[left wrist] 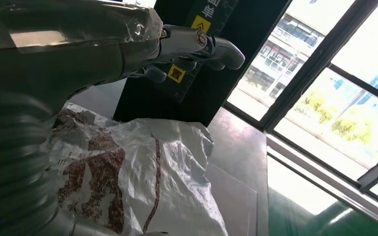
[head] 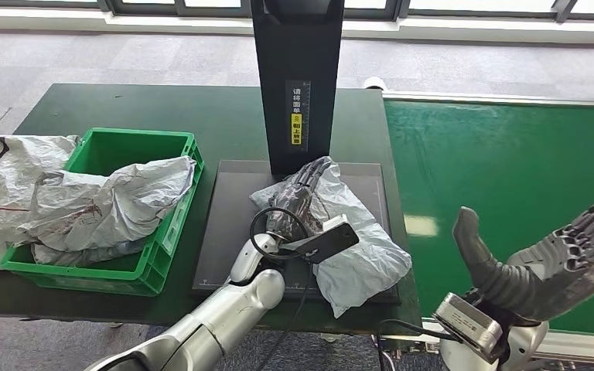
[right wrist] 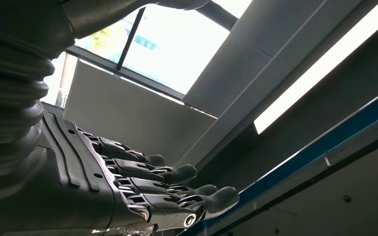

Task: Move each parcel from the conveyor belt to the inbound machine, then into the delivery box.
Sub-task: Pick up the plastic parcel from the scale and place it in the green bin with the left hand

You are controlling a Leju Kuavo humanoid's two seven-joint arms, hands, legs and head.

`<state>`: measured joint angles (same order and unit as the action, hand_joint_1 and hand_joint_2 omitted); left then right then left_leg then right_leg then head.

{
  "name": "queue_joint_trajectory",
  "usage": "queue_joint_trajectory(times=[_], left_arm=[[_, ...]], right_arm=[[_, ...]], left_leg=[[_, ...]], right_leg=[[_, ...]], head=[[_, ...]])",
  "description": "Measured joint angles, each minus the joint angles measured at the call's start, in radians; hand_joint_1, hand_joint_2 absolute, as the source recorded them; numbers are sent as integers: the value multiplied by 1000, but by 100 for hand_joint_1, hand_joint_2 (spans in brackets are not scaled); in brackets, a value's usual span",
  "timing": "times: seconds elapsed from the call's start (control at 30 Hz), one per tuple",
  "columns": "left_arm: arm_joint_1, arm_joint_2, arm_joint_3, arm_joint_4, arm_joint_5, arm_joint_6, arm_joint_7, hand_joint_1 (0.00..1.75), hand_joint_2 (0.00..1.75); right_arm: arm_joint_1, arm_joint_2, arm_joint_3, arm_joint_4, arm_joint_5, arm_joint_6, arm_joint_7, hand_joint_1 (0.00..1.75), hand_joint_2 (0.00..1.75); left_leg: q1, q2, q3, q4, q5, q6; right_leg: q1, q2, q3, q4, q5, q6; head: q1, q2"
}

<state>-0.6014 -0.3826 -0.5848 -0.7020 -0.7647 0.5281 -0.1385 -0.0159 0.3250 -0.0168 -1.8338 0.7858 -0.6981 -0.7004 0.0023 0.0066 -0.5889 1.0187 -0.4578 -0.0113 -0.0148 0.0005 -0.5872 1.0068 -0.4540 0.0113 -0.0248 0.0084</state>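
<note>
Showing a dark green table under a row of windows at the far edge, with a bright green conveyor belt stretching along the right.

Standing at the far middle of the table, a black inbound machine with a tall upright column and a flat dark platform at its base. Carrying a vertical label of white Chinese characters above a yellow patch on the column; too small to read. Showing also, in the left wrist view, a yellow square with a black code on the same column.

Lying crumpled on the platform, a grey plastic parcel, reaching just past the near right corner. Held just above it, the left hand, dark fingers pointing toward the column, clear of the wrapping. Showing the parcel in the left wrist view with reddish-brown printing, unreadable.

Sitting at the near left of the table, a green delivery box, holding other crumpled grey parcels heaped above its rim and spilling out to the left.

Hovering above the near edge of the belt, the right hand, wide and holding nothing, thumb apart from outstretched fingers.
</note>
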Motion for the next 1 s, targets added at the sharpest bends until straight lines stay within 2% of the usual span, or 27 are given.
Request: queue_joint_trajectory(times=[0.3,0.37,0.5,0.57,0.7,0.73,0.77,0.87,0.9,0.93,1.0], left_arm=[[-45,0,-92,95,-19,4,24,0,175],[-57,0,-115,116,-61,-2,81,0,175],[-77,1,-199,170,-176,-38,288,0,175],[-80,1,-229,192,-194,-55,330,0,175],[-94,1,-269,230,-201,-102,359,2,175],[-100,2,-279,240,-206,-129,374,12,175],[-107,2,-290,251,-212,-164,392,42,175],[-133,2,-329,282,-234,-276,435,151,175],[-139,2,-341,291,-240,-300,438,164,175],[-143,2,-352,299,-245,-318,438,170,175],[-150,2,-372,313,-250,-349,437,175,175]], right_arm=[[0,0,0,0,0,0,0,0,175],[0,0,0,0,-1,0,0,0,175],[-1,0,0,3,-4,0,0,0,175],[-1,0,0,6,-4,0,0,0,175],[-2,0,0,10,-6,0,0,0,175],[-2,0,0,11,-9,0,0,0,175],[-2,0,0,13,-12,0,0,0,175],[-3,0,0,18,-21,1,0,0,175],[-3,0,0,19,-23,1,0,0,175],[-3,0,0,19,-24,1,0,0,175],[-4,0,0,20,-28,1,0,0,175]], left_leg=[[0,0,0,0,0,0],[0,0,0,0,0,0],[0,-1,0,0,0,0],[0,-1,0,0,0,0],[0,-1,0,0,0,0],[0,-1,0,0,0,0],[0,-1,0,-1,0,0],[0,-2,2,-1,0,0],[0,-2,3,-1,0,0],[0,-2,4,-1,0,0],[0,-3,6,-1,-1,1]], right_leg=[[0,0,0,0,0,0],[0,0,0,0,0,0],[0,0,1,0,0,0],[0,0,1,0,0,0],[0,0,1,0,0,0],[0,0,1,0,0,0],[0,-1,2,0,0,0],[0,-1,5,0,-1,0],[0,-1,6,0,-1,0],[0,-2,7,0,-1,0],[0,-2,9,0,-2,0]], head=[[0,0],[0,0],[0,0],[0,0],[0,0],[0,0],[0,0],[0,0],[0,0],[0,0],[0,0]])
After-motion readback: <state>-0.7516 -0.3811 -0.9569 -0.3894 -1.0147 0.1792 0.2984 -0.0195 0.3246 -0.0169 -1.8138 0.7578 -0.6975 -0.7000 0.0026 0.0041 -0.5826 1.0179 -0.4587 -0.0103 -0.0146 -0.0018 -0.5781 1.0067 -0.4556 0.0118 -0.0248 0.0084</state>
